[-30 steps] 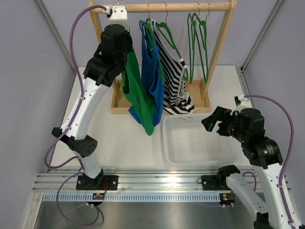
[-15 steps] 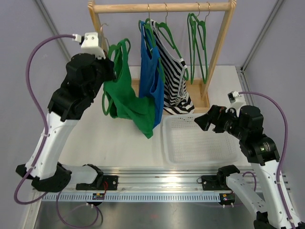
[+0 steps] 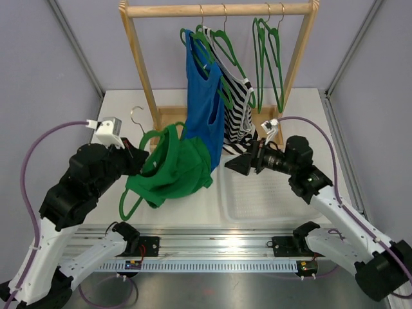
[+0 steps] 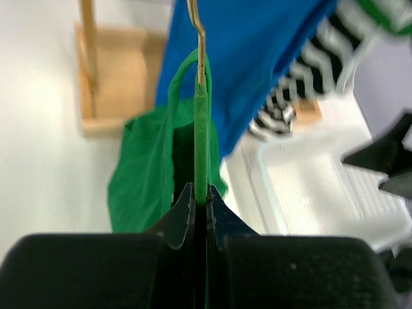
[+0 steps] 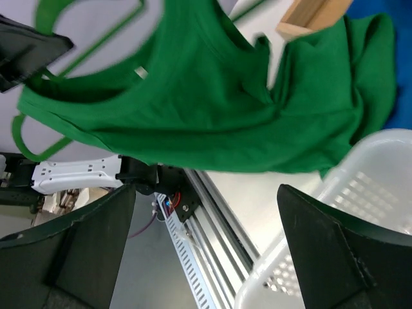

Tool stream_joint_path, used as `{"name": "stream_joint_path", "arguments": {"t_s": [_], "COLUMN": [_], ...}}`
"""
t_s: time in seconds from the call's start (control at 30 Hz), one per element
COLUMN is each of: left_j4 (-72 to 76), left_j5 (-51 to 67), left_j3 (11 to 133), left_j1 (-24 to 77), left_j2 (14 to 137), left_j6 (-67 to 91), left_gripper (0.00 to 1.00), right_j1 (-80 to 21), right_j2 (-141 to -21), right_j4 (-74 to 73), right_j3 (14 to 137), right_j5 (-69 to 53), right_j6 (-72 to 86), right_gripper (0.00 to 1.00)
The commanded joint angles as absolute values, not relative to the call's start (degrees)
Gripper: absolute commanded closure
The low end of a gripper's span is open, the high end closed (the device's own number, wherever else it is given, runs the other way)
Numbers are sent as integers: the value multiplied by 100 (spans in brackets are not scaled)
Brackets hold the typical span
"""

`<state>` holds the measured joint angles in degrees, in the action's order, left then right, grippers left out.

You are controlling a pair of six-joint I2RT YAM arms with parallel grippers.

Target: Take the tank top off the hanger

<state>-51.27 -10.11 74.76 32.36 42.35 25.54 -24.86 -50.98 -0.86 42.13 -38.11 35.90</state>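
My left gripper (image 3: 137, 160) is shut on the neck of a green hanger (image 3: 121, 206), held well above the table's left side, off the rail. The green tank top (image 3: 174, 170) still hangs bunched on that hanger. In the left wrist view the jaws (image 4: 201, 196) pinch the hanger's green stem (image 4: 201, 141), with the tank top (image 4: 138, 180) behind it. My right gripper (image 3: 234, 165) is open and empty, just right of the tank top and pointing at it. In the right wrist view the tank top (image 5: 212, 109) fills the space ahead of the spread fingers (image 5: 328, 251).
A wooden rack (image 3: 219, 9) stands at the back with a blue tank top (image 3: 203, 90), a striped top (image 3: 239, 112) and empty green hangers (image 3: 267, 51). A white basket (image 3: 270, 193) sits under my right arm, also in the right wrist view (image 5: 360, 212).
My left arm lifted the hanger with the green tank top off the rail and brought it down toward the near left. My right arm reached left toward the tank top.
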Motion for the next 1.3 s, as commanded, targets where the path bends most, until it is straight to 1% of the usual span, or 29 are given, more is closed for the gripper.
{"name": "stream_joint_path", "arguments": {"t_s": [0.0,0.03,0.1,0.13,0.2,0.3,0.47,0.57,0.67,0.7,0.8,0.83,0.87,0.93,0.97,1.03,1.07,1.13,1.17,1.2,1.27], "left_j4": [-4931,-4878,-4712,-4685,-4623,-4667,-4658,-4623,-4580,-4562,-4553,-4561,-4596,-4736,-4824,-5226,-5377,-5789,-5862,-5923,-6012], "left_j5": [139,410,675,712,869,984,1002,1037,1151,1221,1266,1266,1222,1029,950,608,502,483,570,815,975], "left_j3": [6708,6306,5961,5689,5450,5169,4887,4834,4825,4808,4825,4834,4860,4948,5009,5254,5352,5589,5625,5634,5590], "left_j1": [3252,3252,3252,3252,3252,3252,3252,3252,3252,3252,3252,3252,3252,3252,3252,3252,3252,3252,3252,3252,3252], "left_j2": [3956,3720,3395,3297,3104,2857,2602,2558,2601,2602,2654,2654,2663,2707,2724,2838,2882,3014,3041,3050,2989], "left_j6": [2926,2988,3154,3216,3331,3401,3489,3524,3516,3507,3481,3463,3454,3376,3323,3069,2954,2612,2506,2409,2285], "left_gripper": [100,100,100,100,100,100,100,100,100,100,100,100,100,100,100,100,100,100,100,100,100], "right_j1": [-3373,-3793,-4199,-4471,-4701,-5062,-5414,-5546,-5572,-5564,-5563,-5563,-5563,-5564,-5563,-5563,-5572,-5563,-5546,-5520,-5415], "right_j2": [-5440,-5501,-5755,-5879,-6316,-6924,-7934,-8304,-8551,-8604,-8762,-8771,-8789,-8780,-8719,-8640,-8527,-8403,-8324,-8315,-8358], "right_j4": [1467,1729,2177,2223,2259,2083,2066,2135,2311,2364,2434,2443,2443,2408,2356,2049,1926,1382,1171,647,239], "right_j3": [4088,4026,3886,3902,4016,4235,4570,4641,4737,4781,4860,4869,4887,4887,4895,4904,4904,4939,5018,5097,5316], "right_j5": [-2956,-2240,-1481,-1311,-847,-380,-124,-35,-184,-298,-360,-360,-360,-334,-282,8,252,999,1298,1832,2108], "right_j6": [3753,3718,3709,3700,3648,3630,3577,3516,3472,3428,3367,3349,3331,3261,3217,3094,3050,2883,2865,2822,2812], "right_gripper": [0,1,0,0,0,1,5,7,15,20,27,38,47,62,77,90,100,100,100,100,100]}}
